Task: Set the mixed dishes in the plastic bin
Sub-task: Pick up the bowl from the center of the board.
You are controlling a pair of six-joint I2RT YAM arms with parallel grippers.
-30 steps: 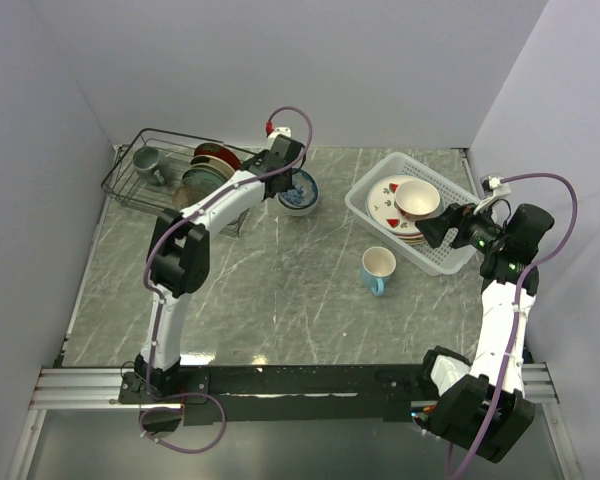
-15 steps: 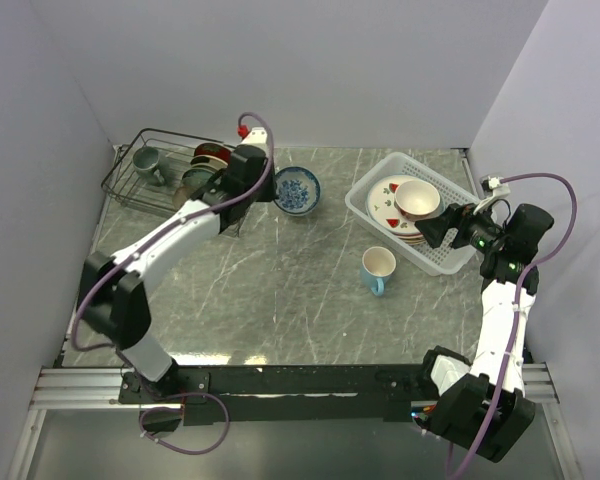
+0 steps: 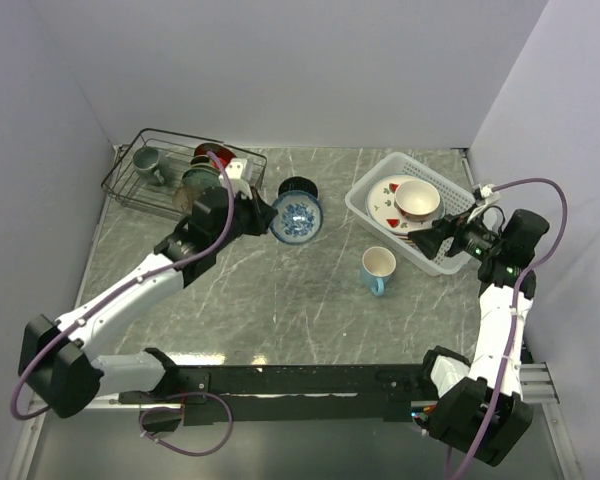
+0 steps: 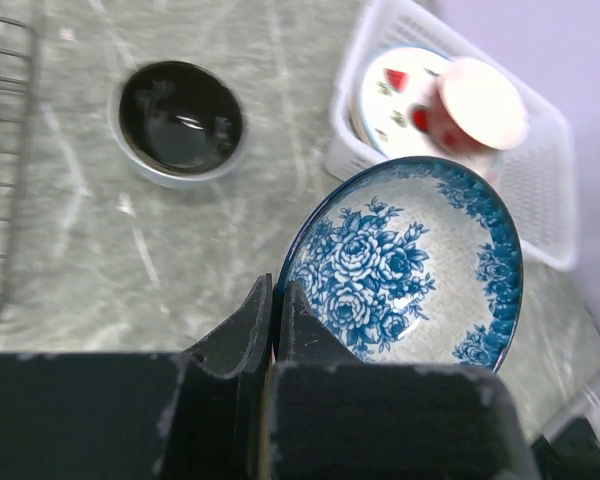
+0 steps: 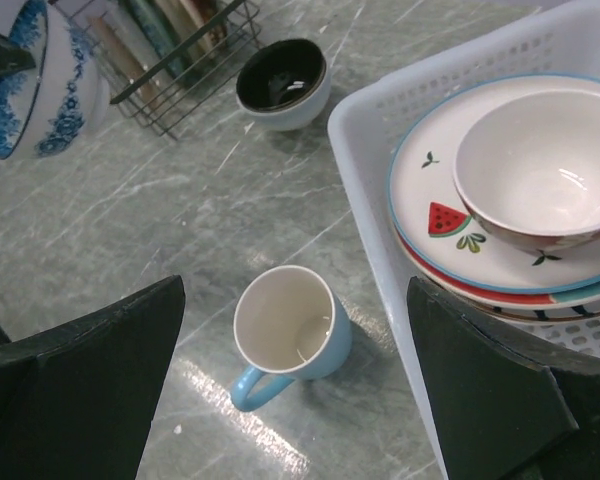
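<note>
— Between the black wire rack [image 3: 140, 185] and the plastic bin [image 3: 366, 215], what do we have in the left gripper [image 4: 276, 300]?

— We have the blue-patterned bowl [image 4: 410, 270]. The jaws are clenched on its rim, pinching it between the two fingers. The bowl is tipped up on edge, so we see its flowered inside from overhead.

— Does it touch the dark bowl [image 3: 300, 187]?

— From above we see the two overlap. From the left wrist, though, the dark bowl sits upright on the marble table [image 3: 280, 300], apart from the held bowl and close to the rack.

— And the right gripper [image 3: 427, 236]?

— We see its jaws spread wide with nothing between them. It hovers at the bin's near right side.

— What do we find in the bin?

— A stack of plates [image 5: 430, 190], the top one white with watermelon marks, and a cream bowl [image 5: 545, 165] upright on it.

— Where is the light blue mug [image 3: 377, 268]?

— We see it upright on the table, just beside the bin's near wall, with its handle turned toward the arms' bases.
</note>
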